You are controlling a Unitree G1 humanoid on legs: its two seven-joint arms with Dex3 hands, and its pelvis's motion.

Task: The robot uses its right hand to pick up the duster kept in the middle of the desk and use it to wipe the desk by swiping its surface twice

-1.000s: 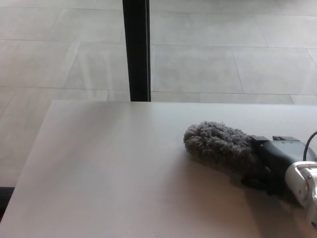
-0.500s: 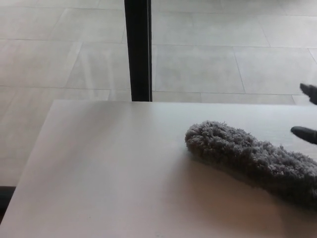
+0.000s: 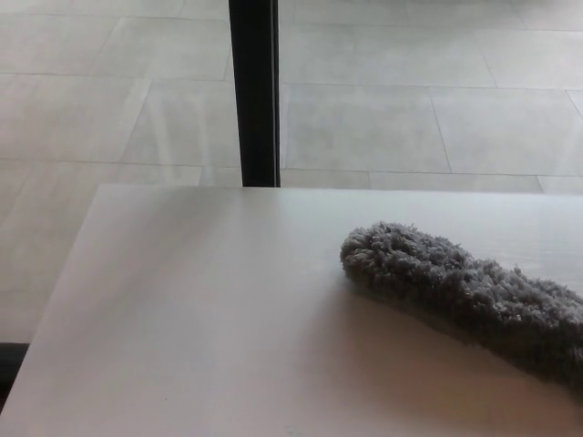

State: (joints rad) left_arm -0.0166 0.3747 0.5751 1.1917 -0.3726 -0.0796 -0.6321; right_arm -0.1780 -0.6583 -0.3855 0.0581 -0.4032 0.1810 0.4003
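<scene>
A grey fluffy duster (image 3: 460, 293) lies flat on the white desk (image 3: 200, 319), on its right half. It runs from the middle toward the lower right and leaves the picture at the right edge. Nothing touches it. Neither of my hands shows in the head view.
A black vertical post (image 3: 254, 91) stands behind the desk's far edge. Beyond it lies a pale tiled floor (image 3: 410, 100). The desk's left edge slants down to the lower left corner, where a dark patch (image 3: 7, 360) shows.
My right hand was on the duster a second ago, then let go and pulled away to the right, out of view. The duster now lies uncovered.
</scene>
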